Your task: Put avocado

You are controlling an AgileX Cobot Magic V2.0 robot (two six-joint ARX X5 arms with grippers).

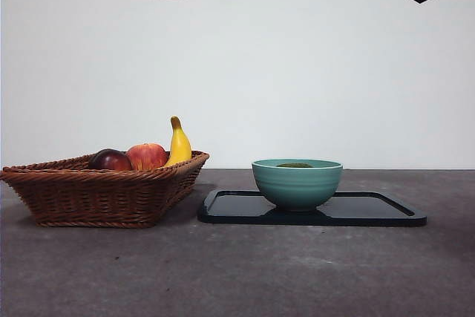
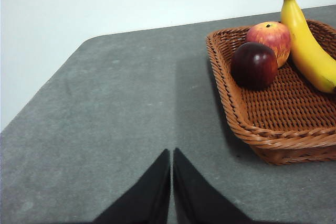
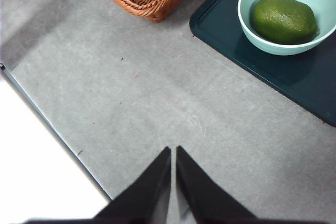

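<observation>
Nearest, in each wrist view, a clenched, empty hand: left hand (image 2: 171,182) hanging over bare bench (image 2: 115,119) just beside the wicker basket (image 2: 273,140), right hand (image 3: 173,182) well apart from the dark tray (image 3: 294,77). Farther on, lying in the teal bowl (image 3: 252,35) on that tray, the avocado (image 3: 283,19), only a sliver of it showing over the rim from the front. Probably firm and moderately heavy, dull bumpy skin offering grip, yet bruisable under hard squeezing. Best taken from above, across the narrow middle, clear of the bowl wall. Beyond, in the basket, a dark red fruit (image 2: 254,65), an apple (image 2: 269,38) and a banana (image 2: 307,45).
</observation>
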